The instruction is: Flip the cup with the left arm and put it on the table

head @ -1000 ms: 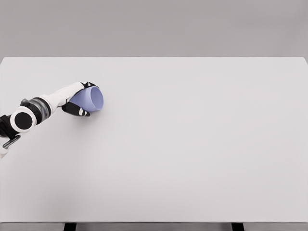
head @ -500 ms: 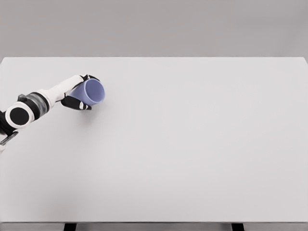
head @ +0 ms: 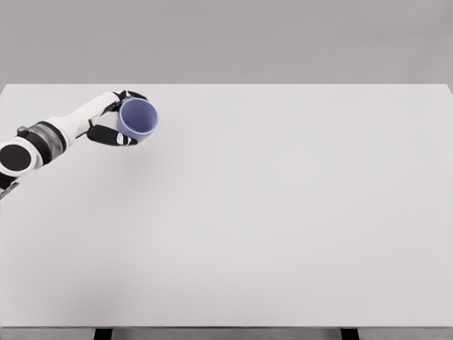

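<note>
Now the left robot hand [head: 117, 120] is clamped around the purple cup [head: 138, 118], its mouth tilted toward the camera.

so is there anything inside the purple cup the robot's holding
Nothing shows inside the purple plastic cup: its open mouth faces the camera and only the bare purple inner wall is visible. The left robot hand wraps around it from behind, hiding the cup's outside and base.

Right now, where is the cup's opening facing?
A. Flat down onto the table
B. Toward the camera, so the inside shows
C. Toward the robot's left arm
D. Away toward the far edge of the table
B: the cup, held in the left hand over the table, shows its round rim and purple inside to the head view.
</note>
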Robot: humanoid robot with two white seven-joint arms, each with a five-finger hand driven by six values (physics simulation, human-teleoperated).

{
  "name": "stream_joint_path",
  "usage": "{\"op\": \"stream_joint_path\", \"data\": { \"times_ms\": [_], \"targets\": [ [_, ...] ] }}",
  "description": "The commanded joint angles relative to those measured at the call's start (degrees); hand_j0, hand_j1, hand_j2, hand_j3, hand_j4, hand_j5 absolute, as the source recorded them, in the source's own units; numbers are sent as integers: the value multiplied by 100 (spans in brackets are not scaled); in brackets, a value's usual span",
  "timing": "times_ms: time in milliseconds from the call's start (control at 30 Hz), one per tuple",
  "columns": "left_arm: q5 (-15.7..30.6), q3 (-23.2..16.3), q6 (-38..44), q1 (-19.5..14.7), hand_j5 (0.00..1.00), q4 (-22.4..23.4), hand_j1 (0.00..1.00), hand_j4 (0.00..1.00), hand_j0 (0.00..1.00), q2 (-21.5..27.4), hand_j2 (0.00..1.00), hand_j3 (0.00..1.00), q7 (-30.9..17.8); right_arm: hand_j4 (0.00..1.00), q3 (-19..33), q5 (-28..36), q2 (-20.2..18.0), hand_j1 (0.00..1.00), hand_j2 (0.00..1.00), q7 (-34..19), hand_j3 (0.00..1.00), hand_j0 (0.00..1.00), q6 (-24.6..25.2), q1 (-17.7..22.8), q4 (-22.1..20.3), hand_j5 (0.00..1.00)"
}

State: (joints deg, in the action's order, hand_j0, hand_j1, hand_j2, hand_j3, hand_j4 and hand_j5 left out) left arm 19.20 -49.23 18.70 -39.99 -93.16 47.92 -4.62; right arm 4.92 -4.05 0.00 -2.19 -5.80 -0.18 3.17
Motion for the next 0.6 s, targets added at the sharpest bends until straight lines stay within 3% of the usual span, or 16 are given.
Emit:
{"op": "stream_joint_path", "data": {
  "times_ms": [0, 167, 567],
  "targets": [
    [75, 89, -7, 0, 85, -9, 85, 85, 85, -2, 85, 85, 5, 100, 0, 1, 0, 100, 100, -1, 100, 100, 0, 0, 0, 100],
    [189, 396, -16, 264, 86, -9, 86, 86, 86, -46, 86, 86, 5, 100, 0, 1, 0, 100, 100, -1, 100, 100, 0, 0, 0, 100],
    [286, 441, -33, 299, 86, 17, 86, 86, 86, -107, 86, 86, 5, 100, 0, 1, 0, 100, 100, -1, 100, 100, 0, 0, 0, 100]
  ]
}}
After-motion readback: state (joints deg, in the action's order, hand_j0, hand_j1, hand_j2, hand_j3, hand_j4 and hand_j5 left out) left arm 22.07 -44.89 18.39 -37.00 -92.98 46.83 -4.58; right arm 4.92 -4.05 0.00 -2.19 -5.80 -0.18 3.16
